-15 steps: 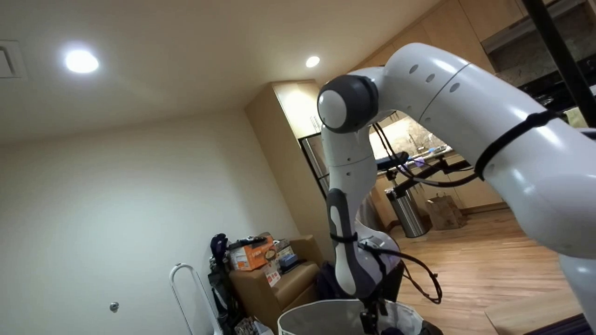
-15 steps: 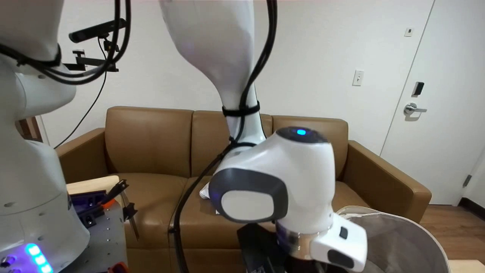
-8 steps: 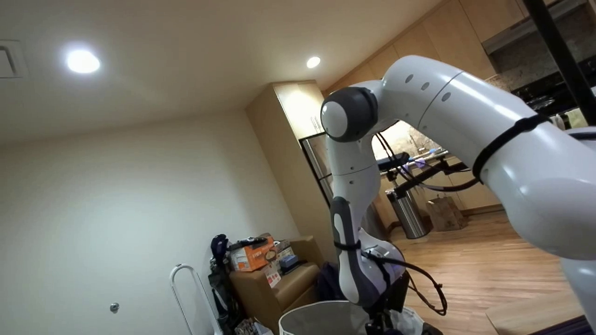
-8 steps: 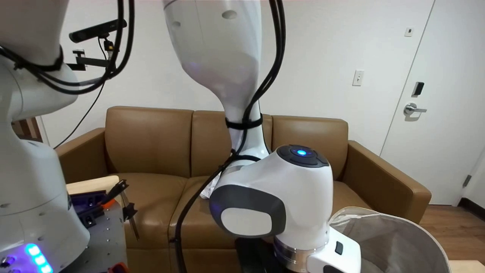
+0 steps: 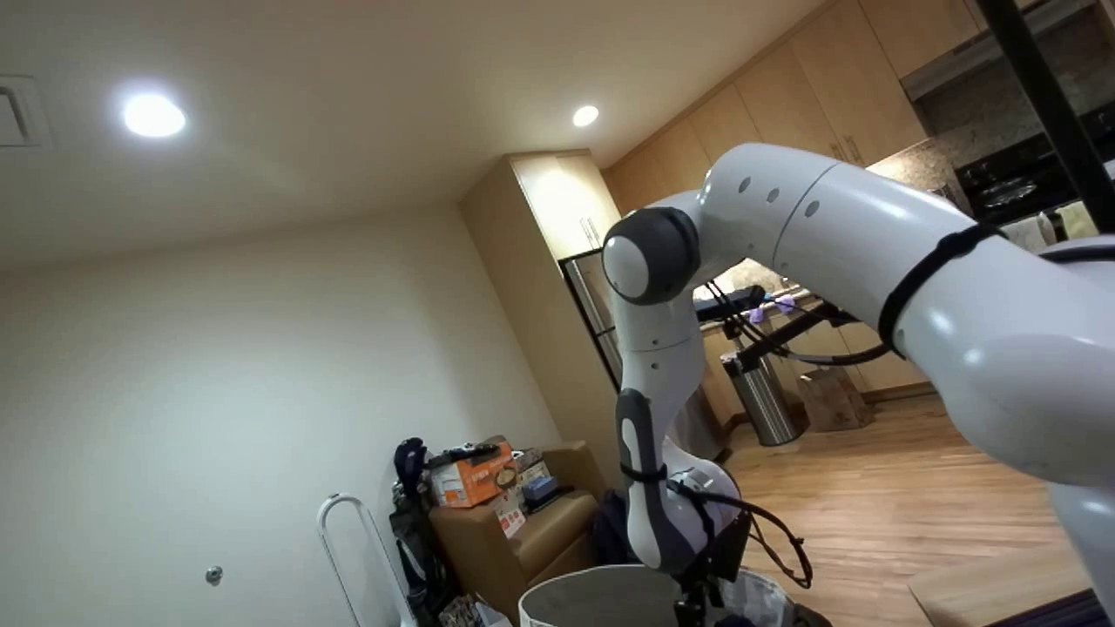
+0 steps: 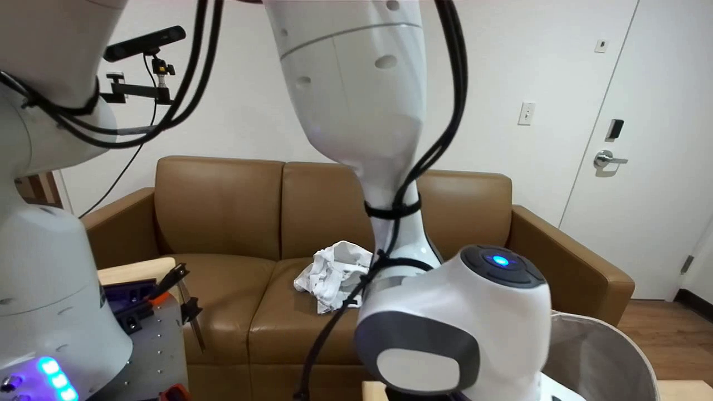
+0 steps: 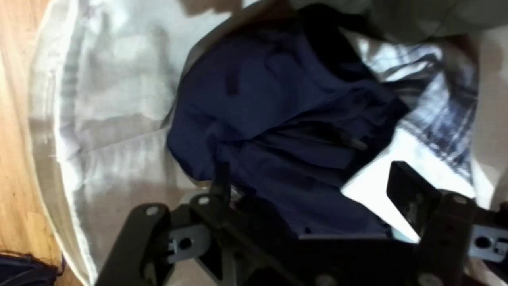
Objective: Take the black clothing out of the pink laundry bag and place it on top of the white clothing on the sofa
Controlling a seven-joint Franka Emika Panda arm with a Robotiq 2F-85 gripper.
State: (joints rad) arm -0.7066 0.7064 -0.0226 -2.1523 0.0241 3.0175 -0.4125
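Over the laundry bag: gripper stands at the mouth, pointed down; whether its tips are below the rim cannot be told
Arm: sits lower than a second ago in both exterior views, its wrist shifted sideways
White clothing: crumpled on the sofa; nearly hidden by the arm a second ago, now largely in view, so the placing spot can be checked
Dark clothing: bunched in the bag beneath the gripper; reads dark blue in the wrist view, taken to be the black clothing of the task
Jaws: parted, with no cloth seen clasped; contact with the dark clothing cannot be confirmed
Checked cloth: lies in the bag beside the dark clothing, near the gripper; a double catch is judged possible
Bag colour: pale grey to off-white, no pink visible, contrary to the task sentence
Meaning of the change: judged a reach toward the grasp; taking out and placing are not yet done
Next move: calls for setting the jaws over a raised fold, clenching, and confirming that only the dark clothing comes
Handling: cloth is judged limp and likely to trail over the rim, so a high lift is advised
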